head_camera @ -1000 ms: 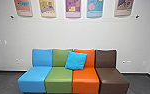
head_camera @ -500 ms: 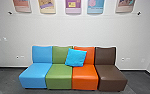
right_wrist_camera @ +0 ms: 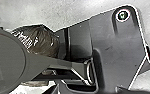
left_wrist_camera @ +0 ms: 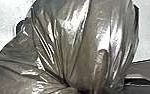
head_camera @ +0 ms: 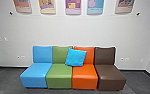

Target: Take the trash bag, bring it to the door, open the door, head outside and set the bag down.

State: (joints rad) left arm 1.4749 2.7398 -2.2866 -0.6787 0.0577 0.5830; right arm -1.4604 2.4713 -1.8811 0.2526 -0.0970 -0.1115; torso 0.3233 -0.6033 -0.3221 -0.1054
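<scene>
Your left wrist view shows the bag, its plastic gathered into a neck. You cannot tell whether the left jaws and right jaws are clenched or released. Ahead, 1 blue cushion leans on the green backrest and orange backrest. Print on the 5 posters is too small to read.
</scene>
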